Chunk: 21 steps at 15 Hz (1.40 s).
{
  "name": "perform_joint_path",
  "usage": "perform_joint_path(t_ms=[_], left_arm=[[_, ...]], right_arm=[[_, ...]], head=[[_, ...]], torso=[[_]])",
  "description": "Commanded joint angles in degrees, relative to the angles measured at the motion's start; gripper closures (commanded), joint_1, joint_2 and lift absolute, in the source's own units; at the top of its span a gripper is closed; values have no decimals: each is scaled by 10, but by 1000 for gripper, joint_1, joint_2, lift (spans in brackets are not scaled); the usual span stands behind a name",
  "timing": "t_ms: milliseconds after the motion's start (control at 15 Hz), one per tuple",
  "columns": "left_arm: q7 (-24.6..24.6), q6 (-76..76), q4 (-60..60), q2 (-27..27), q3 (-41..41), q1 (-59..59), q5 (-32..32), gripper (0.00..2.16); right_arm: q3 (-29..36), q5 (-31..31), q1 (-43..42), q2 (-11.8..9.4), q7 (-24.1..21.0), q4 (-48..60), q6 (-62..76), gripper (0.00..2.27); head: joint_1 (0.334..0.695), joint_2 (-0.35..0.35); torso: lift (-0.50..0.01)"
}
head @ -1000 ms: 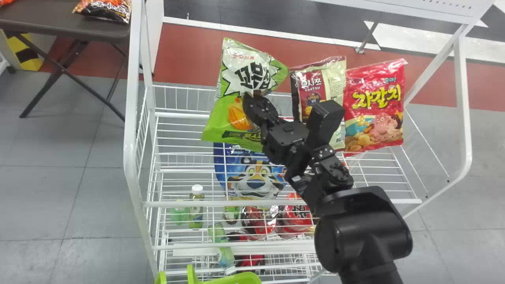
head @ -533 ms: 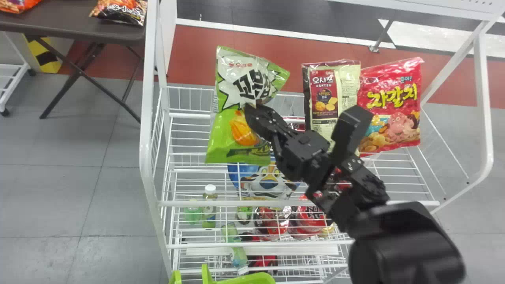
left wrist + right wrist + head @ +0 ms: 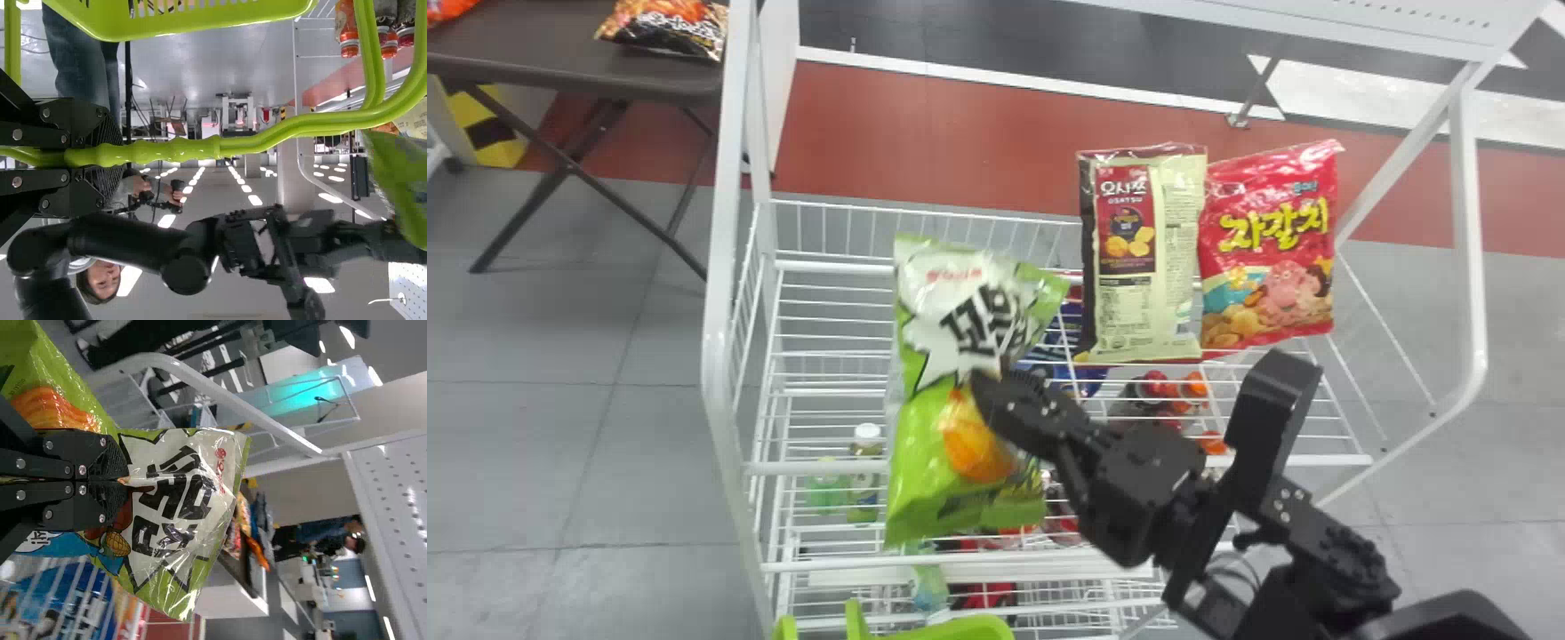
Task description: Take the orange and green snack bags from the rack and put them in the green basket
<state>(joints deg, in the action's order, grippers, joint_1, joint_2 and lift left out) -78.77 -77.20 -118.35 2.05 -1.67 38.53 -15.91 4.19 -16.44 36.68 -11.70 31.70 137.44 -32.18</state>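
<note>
Green basket [image 3: 934,629] mostly cut off by bottom edge of head view: bit of rim + handle ends; interior can't be made out. R arm runs out of frame at lower R corner. Blue bag [image 3: 1089,378] partly hidden, behind shelf wires + cream bag. Lower-shelf red packs blurred behind wires and R arm, no. uncertain. Green snack bag [image 3: 947,347] a bit smeared in head view; its lower part cut off in R wrist view.

Counts: 1 green bag, in gripper. 2 bags upright side by side on upper part of rack [image 3: 719,356]: cream/maroon bag [image 3: 1129,311] L, red bag [image 3: 1267,249] R, edges abt touching. 2 small bottles lower L, 1 white-capped bottle [image 3: 863,502], 1 pale green bottle [image 3: 826,492] just beside. Dark table [image 3: 525,49] far L: 2 packs, 1 black/orange pack [image 3: 663,31], 1 orange pack [image 3: 445,9] cut by corner.

Pose: R arm slants from lower R up twd centre-L, over front of rack. R gripper [image 3: 989,391] closed on green bag, pinching it approx mid-height at its R side; bag near upright, slight lean, in front of wires. Film creased at fingertips (R wrist view). L gripper [image 3: 107,157] clamped round basket's green handle [image 3: 267,137], handle running betw. fingers.
</note>
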Motion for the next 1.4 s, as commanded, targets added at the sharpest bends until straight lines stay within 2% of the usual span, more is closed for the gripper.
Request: perform_joint_path(t_ms=[0,200,600,800,1000,1333], left_arm=[[2,4,3,-2,3,-3,0,2148],[5,8,7,-2,4,-6,0,2148],[5,8,7,-3,-2,-6,-4,2148],[8,8,7,-5,0,-7,-4,2148],[8,4,6,-5,3,-10,-4,2148],[5,4,7,-5,-1,-11,-4,2148]], right_arm=[[26,-34,37,-3,13,5,-10,2240],[28,-37,53,-19,15,13,-94,2240],[22,-35,73,-39,36,20,-256,2240],[-8,-21,77,-52,35,0,-268,2240],[-72,15,74,-62,28,-38,-237,2240],[-163,56,18,-65,-22,-144,-158,2240]], head=[[695,-303],[695,-350],[695,-350],[695,-350],[695,-350],[695,-350]], torso=[[0],[0],[0],[0],[0],[0]])
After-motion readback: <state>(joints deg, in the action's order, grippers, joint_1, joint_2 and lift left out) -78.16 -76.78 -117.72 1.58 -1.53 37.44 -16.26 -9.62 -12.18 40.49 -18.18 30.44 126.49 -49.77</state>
